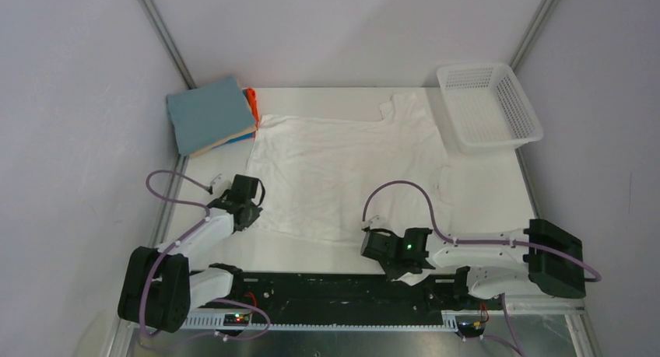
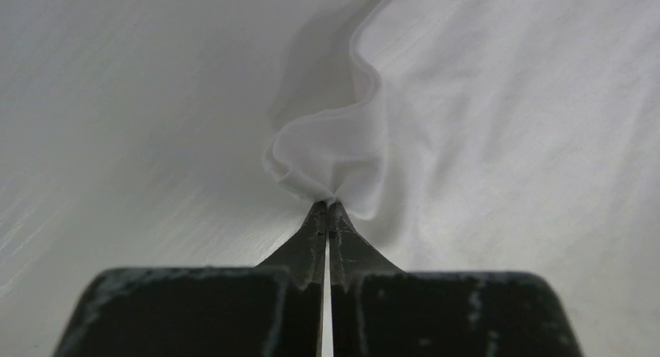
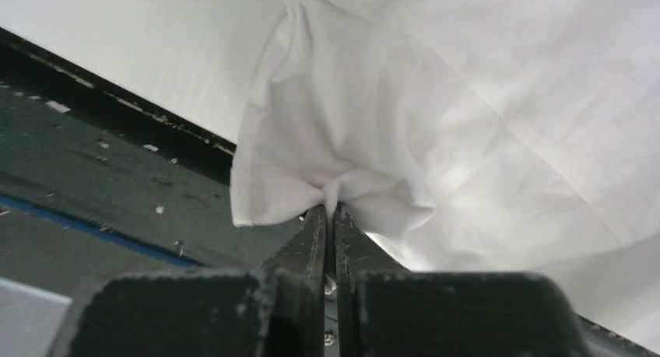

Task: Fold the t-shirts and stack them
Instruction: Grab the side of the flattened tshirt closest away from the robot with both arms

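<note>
Folding in hand: white t-shirt (image 1: 342,170), spread flat mid-desk (image 1: 486,194). Left gripper (image 2: 327,209): closed tight on a pinch of its near-left edge. Right gripper (image 3: 330,213): clamped on the near-right corner, at the desk's front edge. Folded stack (image 1: 208,112): far left. Next, likely: let go of both corners near the front edge.

The top external camera looks down from above and behind the arm bases (image 1: 156,288) over the whole desk (image 1: 482,209). Each wrist camera sits close behind its fingers. The one on the left gripper (image 2: 327,204) faces the white t-shirt (image 2: 506,139) by the left edge, and the one on the right gripper (image 3: 328,209) seemingly overhangs the near edge. All three views share that shirt.
</note>
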Tool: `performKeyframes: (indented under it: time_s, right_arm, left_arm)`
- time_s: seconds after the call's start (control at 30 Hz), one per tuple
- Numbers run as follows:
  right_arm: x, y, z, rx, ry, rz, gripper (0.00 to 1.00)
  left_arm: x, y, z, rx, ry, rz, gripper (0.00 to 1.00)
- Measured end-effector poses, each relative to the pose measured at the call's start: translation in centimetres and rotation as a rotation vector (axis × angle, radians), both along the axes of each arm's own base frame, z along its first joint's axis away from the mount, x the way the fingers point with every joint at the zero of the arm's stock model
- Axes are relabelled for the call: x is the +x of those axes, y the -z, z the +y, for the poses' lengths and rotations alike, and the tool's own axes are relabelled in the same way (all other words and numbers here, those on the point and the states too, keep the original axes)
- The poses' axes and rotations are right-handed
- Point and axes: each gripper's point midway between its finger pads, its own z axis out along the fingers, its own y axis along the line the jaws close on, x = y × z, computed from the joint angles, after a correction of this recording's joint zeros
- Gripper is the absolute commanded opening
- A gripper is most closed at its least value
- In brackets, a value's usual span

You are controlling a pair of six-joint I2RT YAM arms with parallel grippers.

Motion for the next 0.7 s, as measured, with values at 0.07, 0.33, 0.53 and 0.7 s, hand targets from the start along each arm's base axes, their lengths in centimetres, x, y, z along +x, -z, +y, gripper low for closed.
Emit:
performKeyframes:
  time_s: [0.07, 0.33, 0.53, 0.7]
  right_arm:
    - [0.4, -0.8, 0.0, 0.032, 0.007, -0.007, 0.0]
    - [-1.0, -4.5, 0.8, 0.231, -0.078, 0.088, 0.0]
    - [-5.1, -4.4, 0.6, 0.213, -0.219, 0.214, 0.0]
    - [-7.5, -4.3, 0.1, 0.171, -0.293, 0.267, 0.0]
  left_arm:
    - [0.0, -0.1, -0.2, -0.007, 0.009, -0.002, 0.0]
    - [-0.6, -2.4, -0.7, -0.073, 0.016, -0.127, 0.0]
    - [-4.0, -1.8, 0.1, -0.086, -0.027, -0.11, 0.0]
    - [-6.2, -1.6, 0.5, -0.109, -0.057, -0.114, 0.0]
